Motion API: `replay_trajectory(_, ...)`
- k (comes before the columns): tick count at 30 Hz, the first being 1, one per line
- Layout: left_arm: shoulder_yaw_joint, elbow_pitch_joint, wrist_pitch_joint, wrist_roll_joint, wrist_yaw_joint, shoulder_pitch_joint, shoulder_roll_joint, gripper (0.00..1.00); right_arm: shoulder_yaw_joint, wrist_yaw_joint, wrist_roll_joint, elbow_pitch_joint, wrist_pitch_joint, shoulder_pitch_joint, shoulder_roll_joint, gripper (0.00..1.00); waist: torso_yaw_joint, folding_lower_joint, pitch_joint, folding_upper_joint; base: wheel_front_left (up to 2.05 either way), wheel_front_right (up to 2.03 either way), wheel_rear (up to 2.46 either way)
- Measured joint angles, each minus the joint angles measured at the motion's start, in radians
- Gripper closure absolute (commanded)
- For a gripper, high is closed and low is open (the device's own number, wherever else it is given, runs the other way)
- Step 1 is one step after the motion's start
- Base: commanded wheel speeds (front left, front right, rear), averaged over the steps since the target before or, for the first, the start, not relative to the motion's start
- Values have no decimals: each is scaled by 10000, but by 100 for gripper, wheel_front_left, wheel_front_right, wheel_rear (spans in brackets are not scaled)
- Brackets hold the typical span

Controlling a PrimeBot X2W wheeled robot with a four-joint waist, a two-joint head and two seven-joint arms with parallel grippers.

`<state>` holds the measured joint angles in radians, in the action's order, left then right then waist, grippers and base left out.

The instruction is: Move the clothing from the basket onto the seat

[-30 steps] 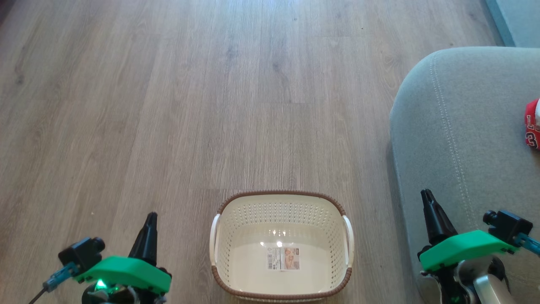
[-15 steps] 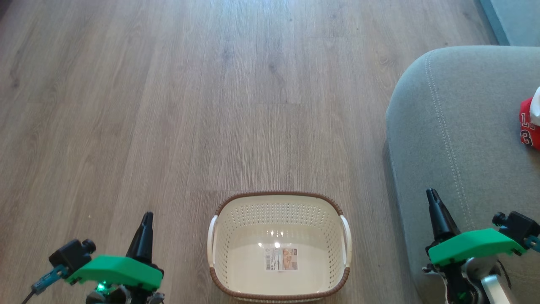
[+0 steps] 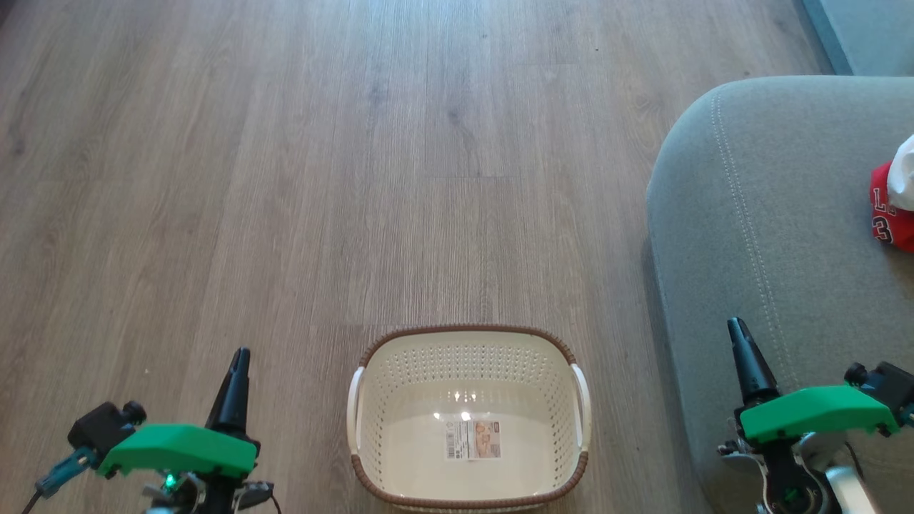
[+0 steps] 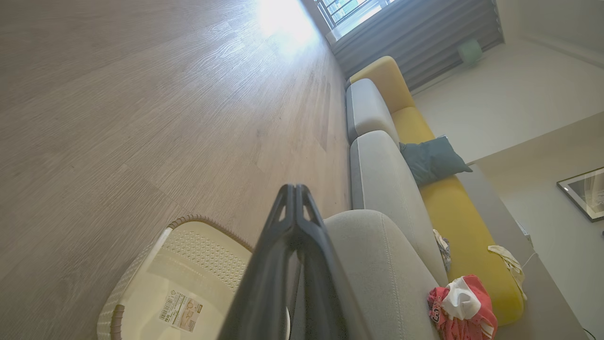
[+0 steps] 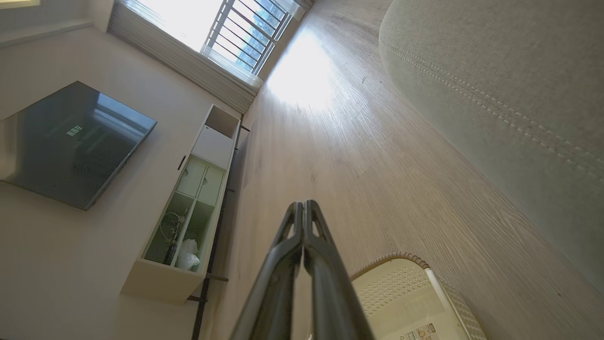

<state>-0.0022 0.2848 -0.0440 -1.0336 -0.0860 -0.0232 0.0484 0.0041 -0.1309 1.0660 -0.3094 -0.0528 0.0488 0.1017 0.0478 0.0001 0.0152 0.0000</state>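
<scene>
Perforated cream plastic basket, woven-look brown rim, on wood-grain floor. Crumpled red-white clothing on rounded grey fabric seat. Left gripper and right gripper: fingers pressed together.

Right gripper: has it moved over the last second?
Yes. The right gripper has drifted right, away from the basket and further over the seat.

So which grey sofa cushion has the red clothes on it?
The nearest cushion, beside the basket: the red clothes lie toward its back. The middle cushion and far cushion hold none.
</scene>
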Motion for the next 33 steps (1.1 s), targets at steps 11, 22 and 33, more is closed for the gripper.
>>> replay_trajectory(11,102,-8,337,-1168,-88,-3,-10,100,-272,0,1116,42,297,3,-56,100,-100,0,-25,0,0,0,0)
replay_trajectory(22,334,-15,623,-2343,-174,-54,-17,100,-487,0,2232,104,619,11,-155,100,-200,0,-51,0,0,0,0)
replay_trajectory(33,433,-38,934,-3503,-253,-208,-29,100,-738,0,3350,155,941,17,-303,100,-299,0,-76,0,0,0,0)
